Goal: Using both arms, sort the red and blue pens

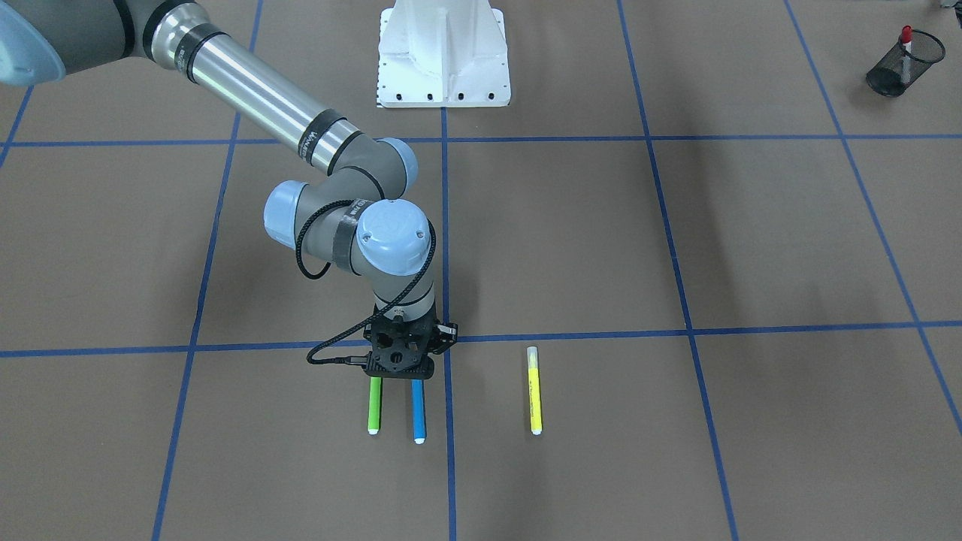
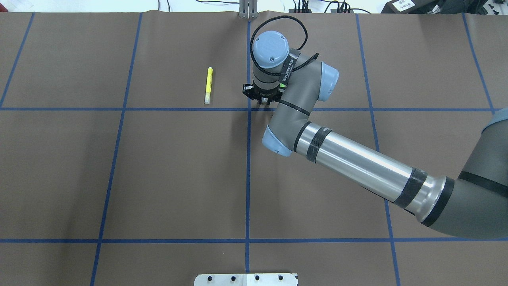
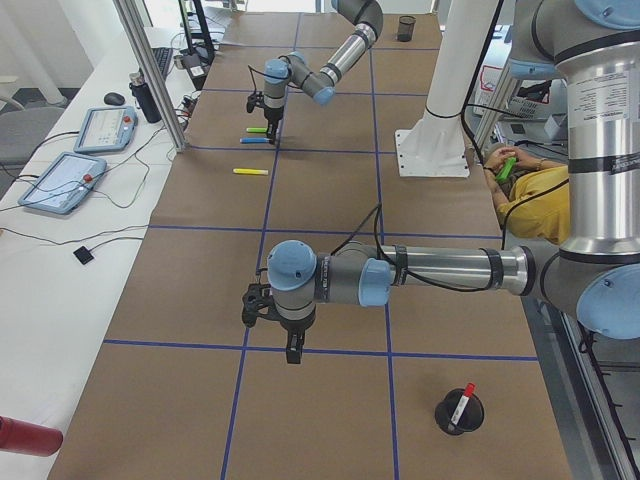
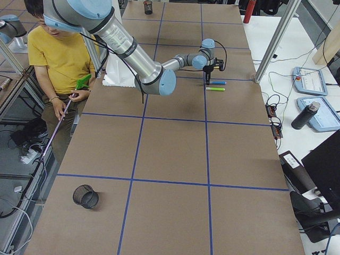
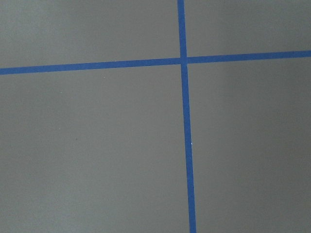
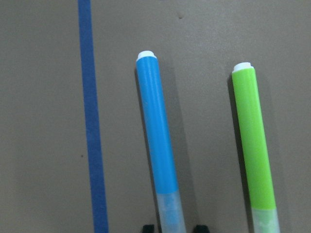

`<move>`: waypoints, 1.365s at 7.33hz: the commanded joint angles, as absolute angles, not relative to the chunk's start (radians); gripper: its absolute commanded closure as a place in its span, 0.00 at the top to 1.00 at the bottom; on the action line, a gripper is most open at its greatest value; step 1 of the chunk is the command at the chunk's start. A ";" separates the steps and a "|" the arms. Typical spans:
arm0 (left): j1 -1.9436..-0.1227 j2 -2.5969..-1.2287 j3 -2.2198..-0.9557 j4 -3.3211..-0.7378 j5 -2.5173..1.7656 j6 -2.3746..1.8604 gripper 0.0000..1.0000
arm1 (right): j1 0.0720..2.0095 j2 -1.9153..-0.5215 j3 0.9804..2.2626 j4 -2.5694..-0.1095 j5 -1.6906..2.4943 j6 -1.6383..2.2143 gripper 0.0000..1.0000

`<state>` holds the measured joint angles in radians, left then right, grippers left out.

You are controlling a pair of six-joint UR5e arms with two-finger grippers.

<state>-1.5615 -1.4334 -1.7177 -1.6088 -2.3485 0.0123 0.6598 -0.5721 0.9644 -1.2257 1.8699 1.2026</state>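
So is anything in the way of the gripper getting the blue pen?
Nothing visible is. The right gripper is right over the blue pen at its clear cap, open, with a fingertip on either side. The green pen lies alongside, apart from it, outside the gripper.

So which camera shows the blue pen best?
Right wrist view: the blue pen shows large, cap end between the right gripper's fingertips. Front-facing shows its lower half; side views show it tiny; overhead, the right arm hides it.
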 commanded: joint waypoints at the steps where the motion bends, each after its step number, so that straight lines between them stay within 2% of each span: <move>1: -1.562 -1.433 -1.718 -1.608 -2.349 0.012 1.00 | 0.660 -0.571 0.965 -1.226 1.870 1.203 0.00; 3: -1.562 -1.433 -1.718 -1.608 -2.349 0.012 1.00 | 0.663 -0.561 0.979 -1.230 1.870 1.198 0.00; 5: -1.562 -1.428 -1.721 -1.609 -2.349 0.012 1.00 | 0.679 -0.549 1.056 -1.229 1.862 1.180 0.00; 8: -1.565 -1.420 -1.715 -1.612 -2.345 0.012 1.00 | 0.738 -0.561 1.239 -1.404 1.888 1.175 0.00; 10: -1.565 -1.427 -1.723 -1.611 -2.345 0.011 1.00 | 0.834 -0.692 1.464 -1.511 2.024 1.136 0.00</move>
